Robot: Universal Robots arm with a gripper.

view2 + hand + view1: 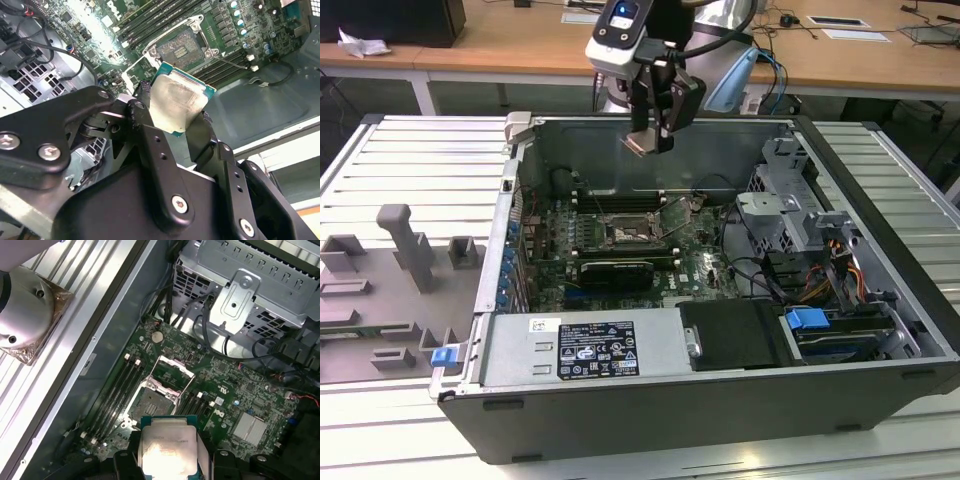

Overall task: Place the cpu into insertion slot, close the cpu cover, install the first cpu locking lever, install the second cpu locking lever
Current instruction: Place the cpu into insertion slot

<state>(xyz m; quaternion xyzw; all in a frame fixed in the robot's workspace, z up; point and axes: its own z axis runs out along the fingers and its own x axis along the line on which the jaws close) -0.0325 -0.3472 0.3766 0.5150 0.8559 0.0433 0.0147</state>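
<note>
Above the insertion slot [151, 401], the pincer [650, 139] clamps the cpu [167, 449].

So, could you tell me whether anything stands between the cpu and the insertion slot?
Nothing visible does. The end effector holds the cpu above the open case, and the insertion slot lies bare below, with the cpu cover swung open.

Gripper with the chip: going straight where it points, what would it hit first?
Likely the cpu held in the gripper would meet the open insertion slot on the green board, though depth is unclear.
</note>
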